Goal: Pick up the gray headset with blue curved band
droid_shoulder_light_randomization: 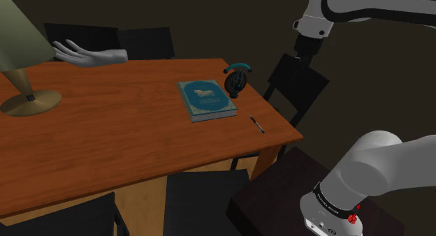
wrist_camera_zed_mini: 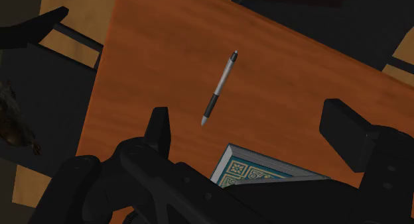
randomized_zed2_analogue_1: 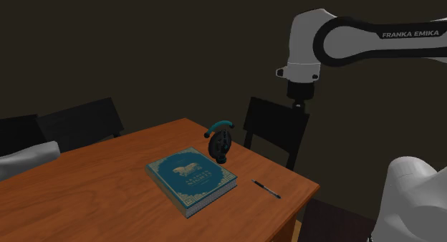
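The headset (droid_shoulder_light_randomization: 236,79) (randomized_zed2_analogue_1: 219,142) is dark grey with a teal-blue curved band. It stands on edge on the wooden table (droid_shoulder_light_randomization: 105,151), just beyond the far corner of a teal book (droid_shoulder_light_randomization: 206,100) (randomized_zed2_analogue_1: 191,179). My black gripper (droid_shoulder_light_randomization: 305,60) (randomized_zed2_analogue_1: 299,101) hangs high in the air, off toward the shoulder view's right of the headset, over the table's edge and a dark chair. In the wrist view the gripper (wrist_camera_zed_mini: 252,126) is open, its fingers wide apart with nothing between them, above a pen (wrist_camera_zed_mini: 219,90) and the book's corner (wrist_camera_zed_mini: 265,173).
A pen (droid_shoulder_light_randomization: 257,124) (randomized_zed2_analogue_1: 266,188) lies near the table's corner. A lamp (droid_shoulder_light_randomization: 21,60) and a white hand model (droid_shoulder_light_randomization: 91,56) stand at the shoulder view's left. Dark chairs (droid_shoulder_light_randomization: 297,84) (randomized_zed2_analogue_1: 276,129) ring the table. The stand (droid_shoulder_light_randomization: 279,200) is at lower right.
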Motion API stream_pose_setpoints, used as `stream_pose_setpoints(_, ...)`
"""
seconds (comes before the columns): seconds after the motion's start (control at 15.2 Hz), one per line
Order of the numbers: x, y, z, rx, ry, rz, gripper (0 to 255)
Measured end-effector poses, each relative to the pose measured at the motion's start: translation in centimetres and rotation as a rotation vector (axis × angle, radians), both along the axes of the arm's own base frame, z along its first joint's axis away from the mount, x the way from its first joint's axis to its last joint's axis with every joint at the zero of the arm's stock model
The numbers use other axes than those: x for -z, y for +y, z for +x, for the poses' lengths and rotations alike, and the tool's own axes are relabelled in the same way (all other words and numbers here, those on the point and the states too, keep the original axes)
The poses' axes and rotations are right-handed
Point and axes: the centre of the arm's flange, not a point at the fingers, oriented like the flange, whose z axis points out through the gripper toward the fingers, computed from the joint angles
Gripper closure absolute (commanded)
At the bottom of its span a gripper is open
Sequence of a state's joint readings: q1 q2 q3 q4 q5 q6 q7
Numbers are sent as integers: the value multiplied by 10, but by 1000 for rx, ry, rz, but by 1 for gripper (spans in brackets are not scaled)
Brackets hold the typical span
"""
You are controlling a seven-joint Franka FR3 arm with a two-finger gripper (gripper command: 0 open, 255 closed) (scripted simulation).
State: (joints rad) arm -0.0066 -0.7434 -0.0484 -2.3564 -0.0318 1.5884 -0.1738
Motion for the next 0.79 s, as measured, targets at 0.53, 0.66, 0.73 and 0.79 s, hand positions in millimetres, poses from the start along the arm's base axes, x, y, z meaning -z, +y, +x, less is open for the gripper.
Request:
stream_pose_setpoints(0.53,18,-1,77,107,1,-2,0)
stream_pose_setpoints(0.66,24,-6,100,143,1,-3,0)
stream_pose_setpoints(0.73,26,-5,112,160,1,-4,0)
stream_pose_setpoints(0.79,29,-8,124,178,1,-4,0)
